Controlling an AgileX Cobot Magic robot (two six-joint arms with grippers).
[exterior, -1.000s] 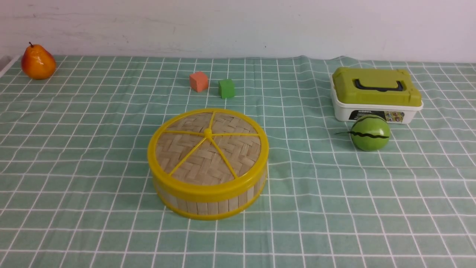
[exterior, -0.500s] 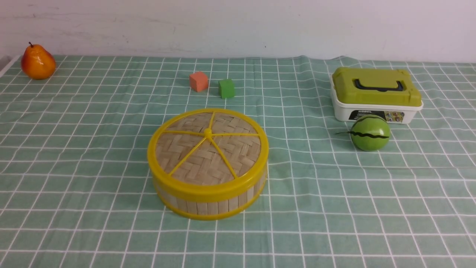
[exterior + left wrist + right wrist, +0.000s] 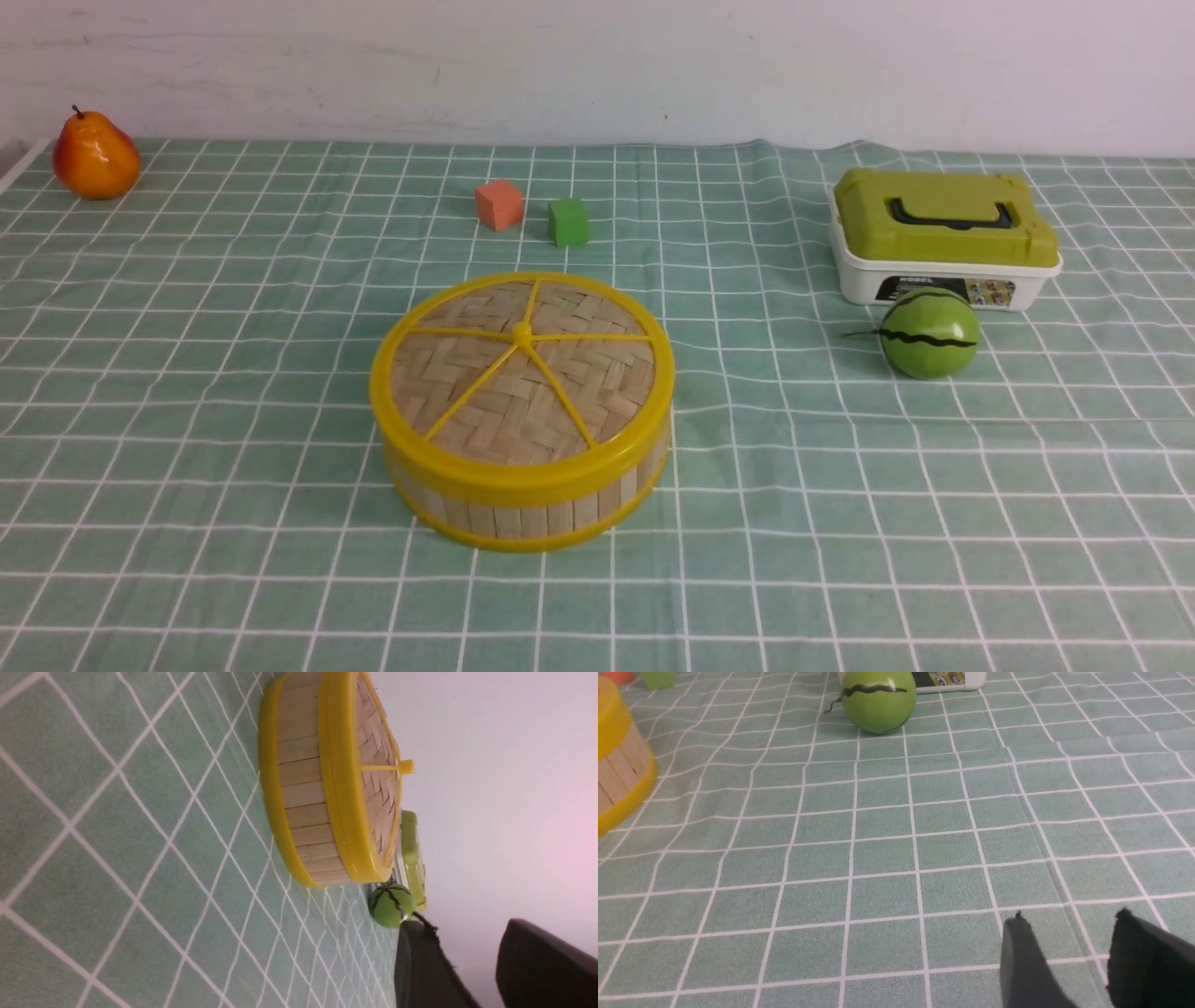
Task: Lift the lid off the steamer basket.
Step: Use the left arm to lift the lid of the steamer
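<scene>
The steamer basket (image 3: pixel 523 509) sits mid-table, pale slat wall between yellow rims. The lid (image 3: pixel 519 373), woven tan bamboo with a thick yellow rim and thin spokes to a small knob, rests flat on top of it. The left wrist view shows the basket (image 3: pixel 303 798) and lid (image 3: pixel 378 788) from the side, well ahead of my left gripper (image 3: pixel 467 926), which stands open and empty. My right gripper (image 3: pixel 1069 921) hovers open over bare cloth, with the basket's edge (image 3: pixel 619 779) far off to one side. Neither arm appears in the front view.
A green-checked cloth (image 3: pixel 840 523) covers the table. A white box with green lid (image 3: pixel 943 238) and a small green melon (image 3: pixel 929 333) sit at the right. An orange cube (image 3: pixel 499 204) and green cube (image 3: pixel 569 222) lie behind the basket. A pear (image 3: pixel 93 156) is far left.
</scene>
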